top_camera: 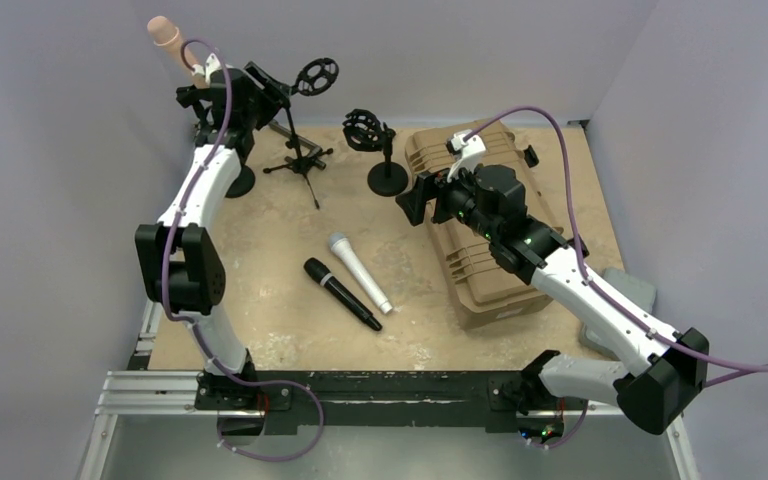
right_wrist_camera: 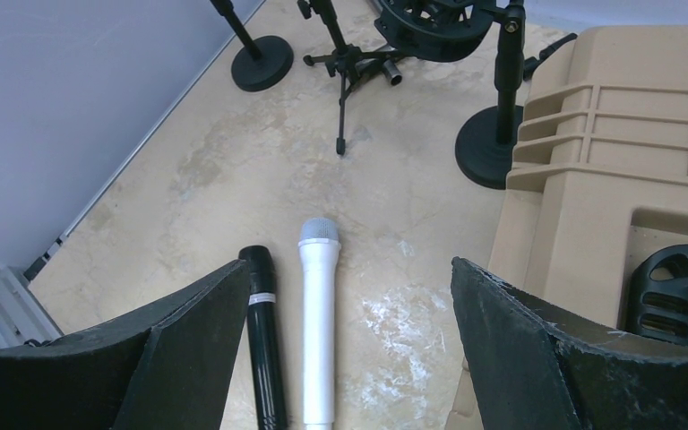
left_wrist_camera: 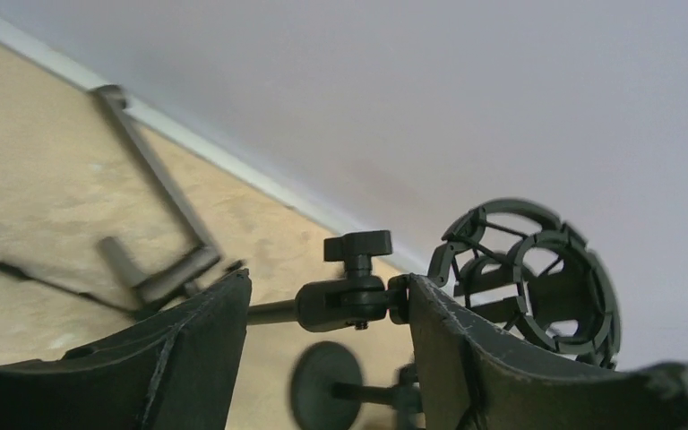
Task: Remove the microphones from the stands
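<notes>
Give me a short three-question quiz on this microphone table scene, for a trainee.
1. True or false: the white microphone lies beside the black microphone on the table.
2. The tan case sits on the table's: A left side; B right side; C centre.
3. Fill in: the jaws of the right tool stand ____.

Key: 1 true; 2 B; 3 open.

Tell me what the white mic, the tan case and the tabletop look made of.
White mic: smooth painted or plastic body, slight sheen; grey wire-mesh head. Tan case: moulded matte plastic, judging by its ribs. Tabletop: matte, mottled beige, perhaps worn board or stone-look laminate; cannot tell.
</notes>
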`<state>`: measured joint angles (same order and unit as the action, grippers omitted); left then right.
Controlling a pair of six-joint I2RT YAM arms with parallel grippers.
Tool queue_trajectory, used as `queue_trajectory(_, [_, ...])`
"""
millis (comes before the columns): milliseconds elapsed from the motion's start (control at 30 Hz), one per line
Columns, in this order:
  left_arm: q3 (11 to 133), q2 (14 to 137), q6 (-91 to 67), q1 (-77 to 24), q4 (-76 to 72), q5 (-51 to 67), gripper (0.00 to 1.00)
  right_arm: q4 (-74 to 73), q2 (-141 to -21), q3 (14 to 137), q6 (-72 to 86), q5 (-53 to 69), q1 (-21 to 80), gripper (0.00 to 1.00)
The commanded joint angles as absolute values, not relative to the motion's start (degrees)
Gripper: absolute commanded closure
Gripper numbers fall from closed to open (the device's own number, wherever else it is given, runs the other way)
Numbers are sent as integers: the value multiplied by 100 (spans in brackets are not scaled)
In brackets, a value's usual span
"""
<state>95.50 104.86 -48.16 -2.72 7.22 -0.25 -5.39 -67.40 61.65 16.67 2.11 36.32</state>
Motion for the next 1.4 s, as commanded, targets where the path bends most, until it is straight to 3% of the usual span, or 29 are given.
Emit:
queue_trajectory(0, [9113,10945,-4070,-264,2093,-578,38,-334,-6539,6120,1651,174,3620,19])
queue_trajectory(400, [9016,10821,-3579,-288,1979,-420,37,-343,-6559,6143,1652,220,3626,19])
queue_trajectory(900, [9040,9296,-3198,-374,2394,630,22,-310,-6593,6173,1523,358,3621,19])
queue_trajectory(1200, [8526,7972,-2832,-261,2998,597,14,-131,-6324,5908,1521,770,3615,19])
queue_trajectory(1367, [8496,7324,-2852,-17,3151,504,4,-120,-6173,5862,1494,941,3613,19])
